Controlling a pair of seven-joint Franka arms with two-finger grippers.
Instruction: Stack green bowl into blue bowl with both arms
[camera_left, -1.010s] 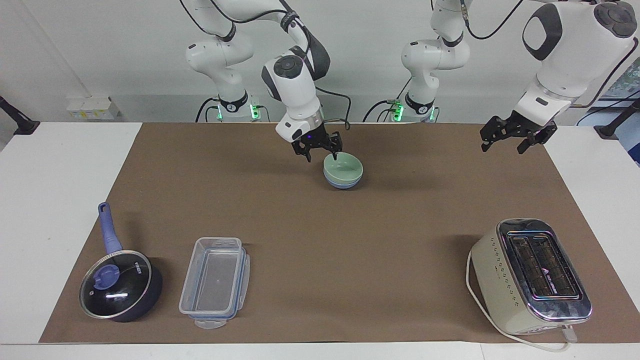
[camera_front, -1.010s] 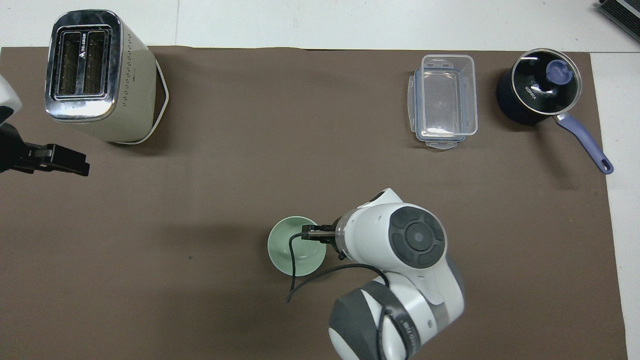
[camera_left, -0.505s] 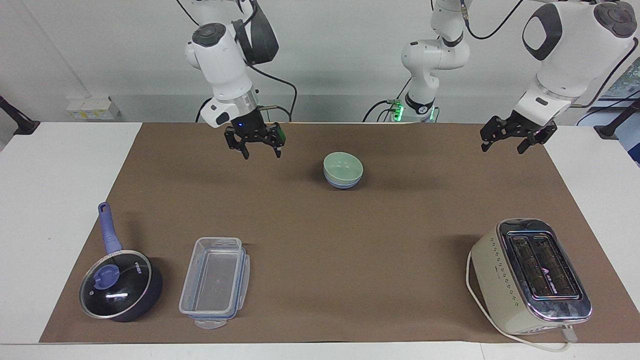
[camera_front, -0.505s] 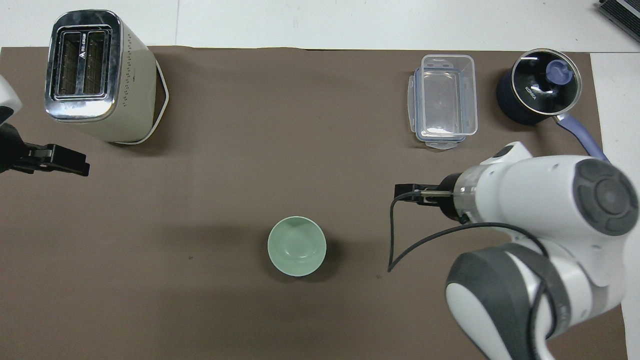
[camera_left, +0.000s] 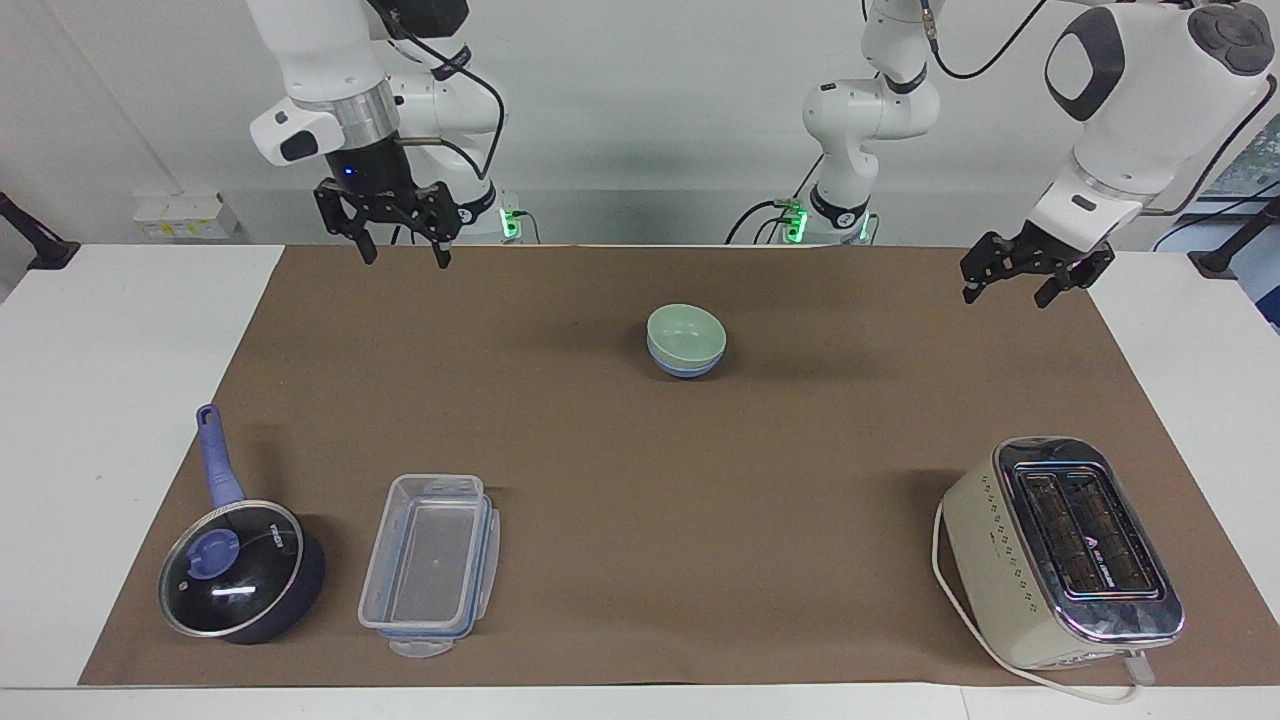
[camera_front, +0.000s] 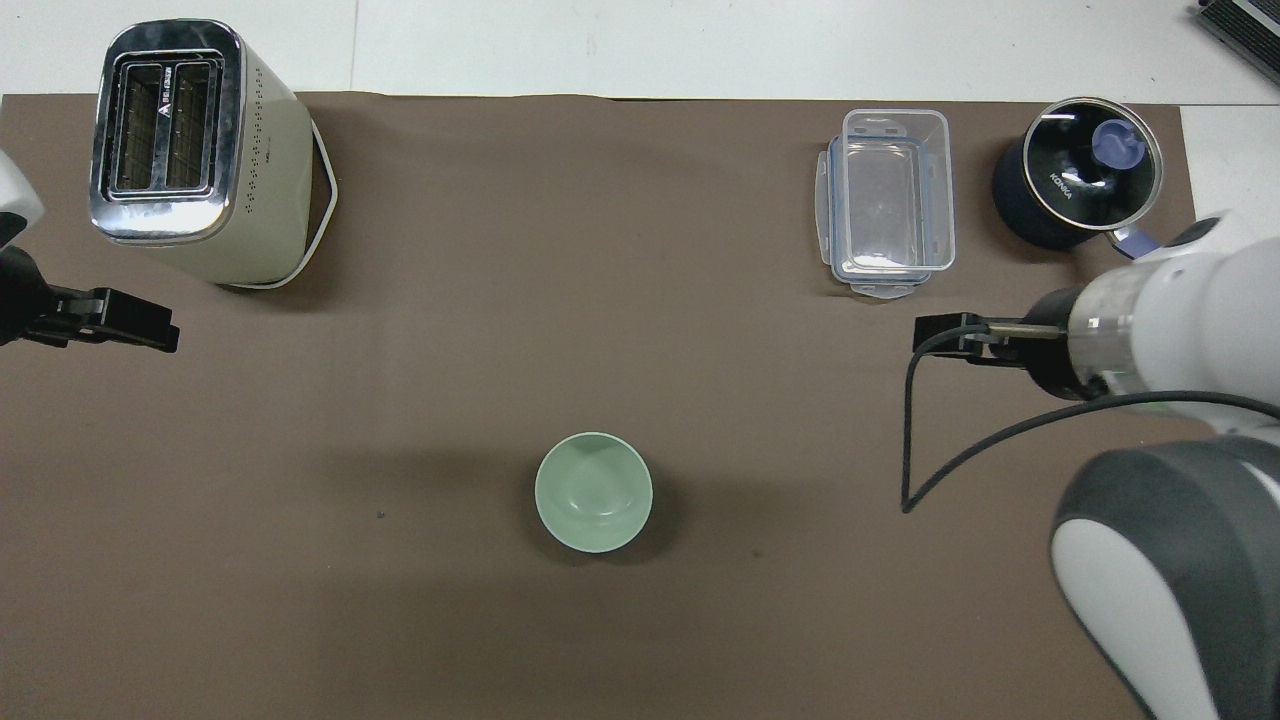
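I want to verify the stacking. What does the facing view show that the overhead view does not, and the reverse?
Only the facing view shows the small periwinkle-blue bowl under the pale mint-green bowl, and both open pincers, left and right, raised clear. Both views show the green bowl's empty inside. Both show the cream toaster, the clear plastic container and the dark lidded pan.

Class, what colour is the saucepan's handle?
Periwinkle blue handle; the facing view shows it best.
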